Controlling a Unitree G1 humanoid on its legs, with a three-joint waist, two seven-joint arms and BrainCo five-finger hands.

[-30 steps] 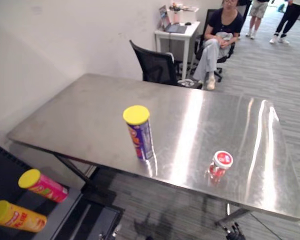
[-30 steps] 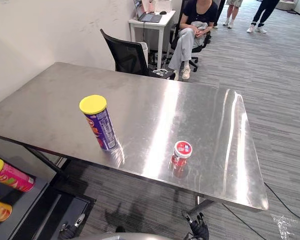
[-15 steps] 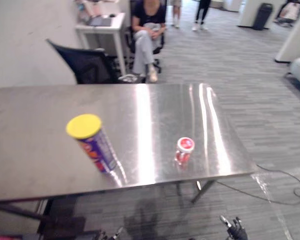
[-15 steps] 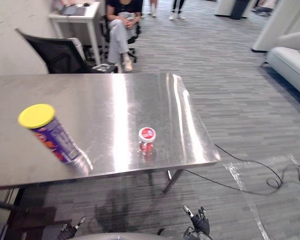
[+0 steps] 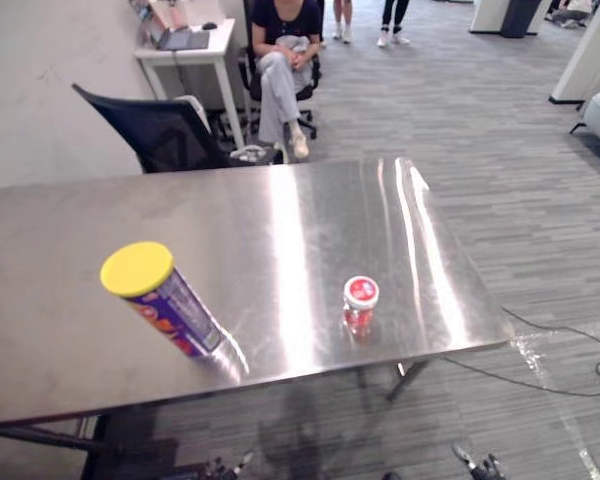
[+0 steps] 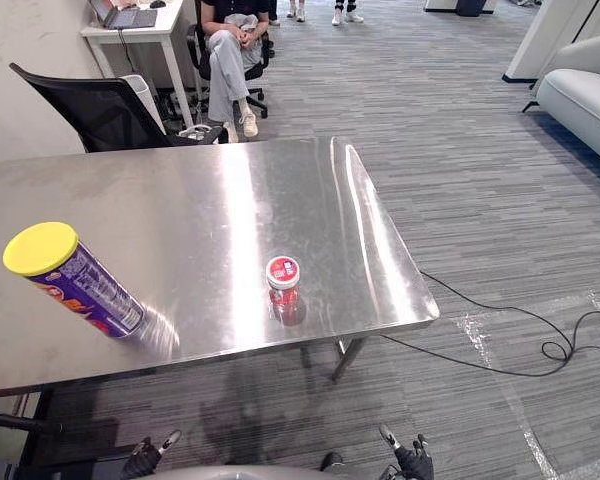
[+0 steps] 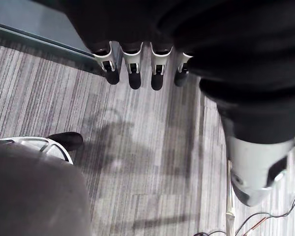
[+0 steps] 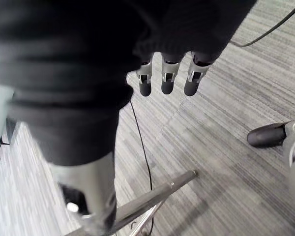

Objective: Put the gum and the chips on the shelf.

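Hands hung empty with fingers relaxed, the left hand (image 7: 132,73) and right hand (image 8: 167,78) both below the tabletop's (image 6: 210,190) near edge. On it the chips can (image 6: 80,285) stood at the frame's left and the gum jar (image 6: 282,278) near centre, well apart. A hand should probably wrap the can mid-body, keeping it upright.

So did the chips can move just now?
No. The chips can stands left of the gum tub, near the front edge of the table, as before; the camera turned.
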